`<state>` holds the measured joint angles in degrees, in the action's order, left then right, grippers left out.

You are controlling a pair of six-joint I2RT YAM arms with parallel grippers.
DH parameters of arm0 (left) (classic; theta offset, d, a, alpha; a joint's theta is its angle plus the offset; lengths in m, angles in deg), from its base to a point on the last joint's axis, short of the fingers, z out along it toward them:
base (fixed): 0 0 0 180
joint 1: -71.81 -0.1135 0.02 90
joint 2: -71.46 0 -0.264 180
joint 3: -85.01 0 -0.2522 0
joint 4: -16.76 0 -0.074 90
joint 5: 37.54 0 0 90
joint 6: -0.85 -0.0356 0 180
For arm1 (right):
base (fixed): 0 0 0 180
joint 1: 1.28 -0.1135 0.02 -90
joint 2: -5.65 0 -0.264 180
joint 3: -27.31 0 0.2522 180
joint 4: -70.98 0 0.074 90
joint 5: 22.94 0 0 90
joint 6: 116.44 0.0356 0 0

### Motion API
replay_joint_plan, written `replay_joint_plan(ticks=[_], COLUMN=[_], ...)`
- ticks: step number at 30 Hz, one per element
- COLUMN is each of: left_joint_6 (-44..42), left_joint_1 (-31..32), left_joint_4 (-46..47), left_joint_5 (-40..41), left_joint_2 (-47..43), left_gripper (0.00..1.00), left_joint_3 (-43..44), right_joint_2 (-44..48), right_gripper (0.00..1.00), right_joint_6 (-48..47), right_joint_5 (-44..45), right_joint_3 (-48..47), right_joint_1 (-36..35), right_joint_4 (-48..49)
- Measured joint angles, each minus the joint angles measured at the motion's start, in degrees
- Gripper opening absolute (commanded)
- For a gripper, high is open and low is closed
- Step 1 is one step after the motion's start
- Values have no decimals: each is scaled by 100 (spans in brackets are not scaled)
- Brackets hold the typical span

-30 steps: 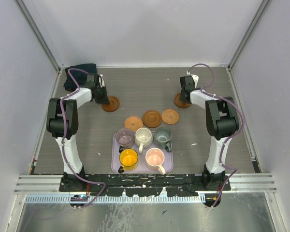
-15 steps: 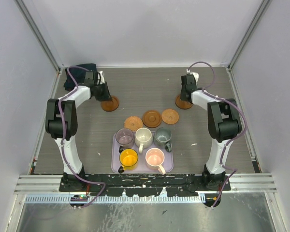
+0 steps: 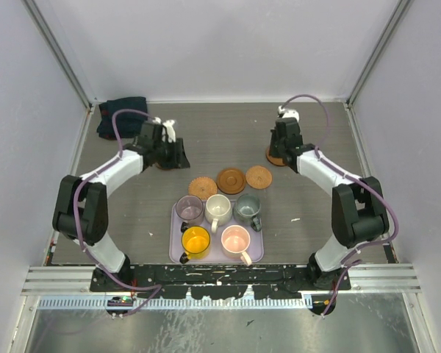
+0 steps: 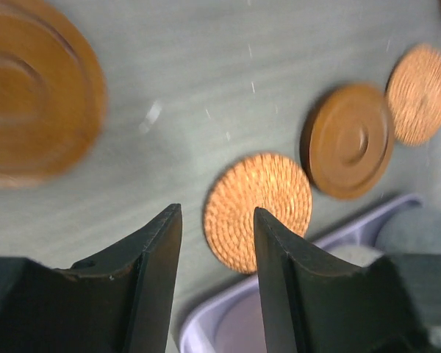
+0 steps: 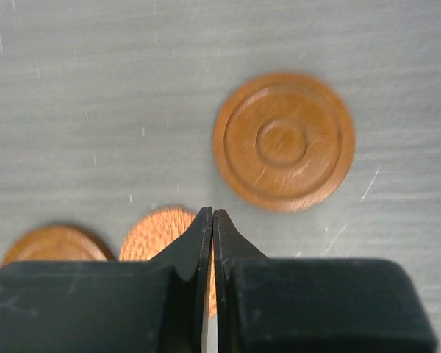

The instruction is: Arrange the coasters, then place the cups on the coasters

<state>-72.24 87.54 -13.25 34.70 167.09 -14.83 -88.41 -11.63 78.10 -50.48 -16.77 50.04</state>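
Three coasters lie in a row behind the tray: woven (image 3: pixel 203 187), smooth brown (image 3: pixel 231 180), woven (image 3: pixel 259 176). A ringed coaster (image 4: pixel 29 88) lies at the left, mostly under my left gripper (image 3: pixel 175 153) in the top view. My left gripper (image 4: pixel 217 213) is open and empty above the table, aimed at the near woven coaster (image 4: pixel 259 209). Another ringed coaster (image 5: pixel 283 140) lies just beyond my right gripper (image 5: pixel 212 213), which is shut on nothing. Purple (image 3: pixel 189 209), cream (image 3: pixel 218 209), grey-green (image 3: pixel 247 207), yellow (image 3: pixel 195 240) and pink (image 3: pixel 235 239) cups stand on the tray.
The lavender tray (image 3: pixel 174 254) sits at the near middle of the table. A dark blue cloth (image 3: pixel 121 118) lies in the back left corner. Enclosure walls close in both sides and the back.
My left gripper has opened, risen from the left ringed coaster and swung right towards the middle. My right gripper stays shut by the right coaster, but higher up.
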Motion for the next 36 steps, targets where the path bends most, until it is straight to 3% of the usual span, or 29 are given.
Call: replay_joint_plan(ticks=[4,15,36], left_joint_6=[-66,-120,76], left_joint_1=[466,844,1128], left_joint_4=[-162,-199,-120], left_joint_5=[26,17,-157], left_joint_2=[0,149,1108], left_gripper=[40,4,10], left_joint_3=[-459,-498,-63], right_joint_2=[249,457,-629], right_gripper=[3,2,1], right_joint_6=[-9,42,57], right_joint_5=[0,-81,-192], right_joint_3=[588,955,619], right_joint_1=[-334,-579,-695], right_joint_4=[-179,-363,-455])
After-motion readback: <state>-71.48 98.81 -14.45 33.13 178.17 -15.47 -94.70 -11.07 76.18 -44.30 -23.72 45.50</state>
